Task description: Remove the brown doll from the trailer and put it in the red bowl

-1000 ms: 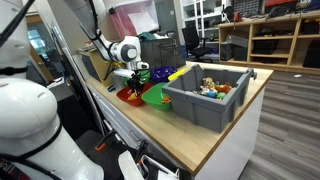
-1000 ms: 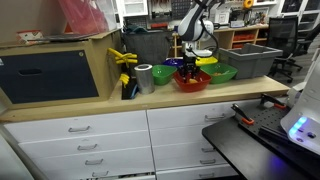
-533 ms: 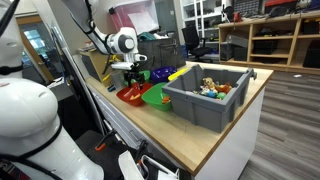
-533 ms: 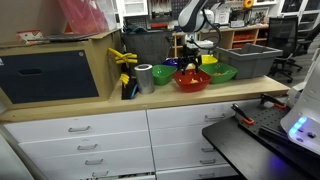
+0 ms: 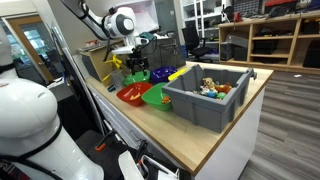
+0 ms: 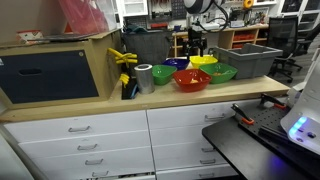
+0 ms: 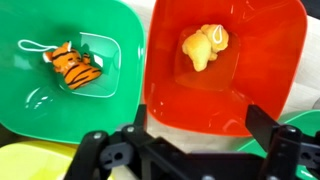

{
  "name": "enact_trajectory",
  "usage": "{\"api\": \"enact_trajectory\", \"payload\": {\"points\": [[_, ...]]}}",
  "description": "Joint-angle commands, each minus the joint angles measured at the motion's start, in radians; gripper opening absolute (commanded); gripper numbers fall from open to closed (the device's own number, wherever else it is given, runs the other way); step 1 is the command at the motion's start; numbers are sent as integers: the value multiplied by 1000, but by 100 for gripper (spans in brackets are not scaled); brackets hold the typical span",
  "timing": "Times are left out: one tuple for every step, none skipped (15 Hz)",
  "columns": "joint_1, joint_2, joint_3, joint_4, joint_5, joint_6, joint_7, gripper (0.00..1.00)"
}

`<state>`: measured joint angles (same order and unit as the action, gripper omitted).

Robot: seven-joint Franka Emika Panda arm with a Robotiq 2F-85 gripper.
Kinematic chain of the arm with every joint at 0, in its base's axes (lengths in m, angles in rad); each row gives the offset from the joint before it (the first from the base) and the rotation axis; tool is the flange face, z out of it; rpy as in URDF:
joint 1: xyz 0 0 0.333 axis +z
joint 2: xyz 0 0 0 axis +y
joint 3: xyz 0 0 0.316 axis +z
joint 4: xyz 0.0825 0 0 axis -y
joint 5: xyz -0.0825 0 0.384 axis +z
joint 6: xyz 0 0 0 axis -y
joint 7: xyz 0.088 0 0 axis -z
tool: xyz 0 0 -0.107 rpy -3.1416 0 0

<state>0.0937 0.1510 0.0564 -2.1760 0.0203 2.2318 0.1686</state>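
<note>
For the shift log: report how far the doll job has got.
Done: the doll lies in the red bowl. In hand: nothing; the end effector hangs open and empty above it. Left: nothing that shows.

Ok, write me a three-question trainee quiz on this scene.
1. True or false: the brown doll lies in the red bowl.
2. Which toy is in the green bowl? A) tiger B) car C) ball
3. Fill in: the jaws of the gripper are ____.
Key: 1 true; 2 A; 3 open.
</note>
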Motion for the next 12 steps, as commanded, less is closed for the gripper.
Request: {"api": "enact_trajectory", "payload": {"points": [[-26, -33, -18, 47, -2, -93, -15, 100], [-34, -34, -22, 62, 9, -115, -22, 100], [-41, -37, -26, 78, 13, -136, -22, 100], [-46, -39, -30, 96, 16, -159, -21, 100], [-54, -43, -34, 112, 23, -176, -25, 100], [-60, -48, -38, 129, 24, -195, -24, 100], [-66, -54, -41, 149, 24, -222, -24, 100], [-72, -60, -43, 166, 28, -249, -26, 100], [-76, -69, -47, 183, 28, -280, -25, 100], [-78, -78, -49, 200, 27, -308, -22, 100], [-82, -88, -51, 214, 27, -333, -25, 100], [-82, -99, -52, 228, 23, -359, -19, 100]]}}
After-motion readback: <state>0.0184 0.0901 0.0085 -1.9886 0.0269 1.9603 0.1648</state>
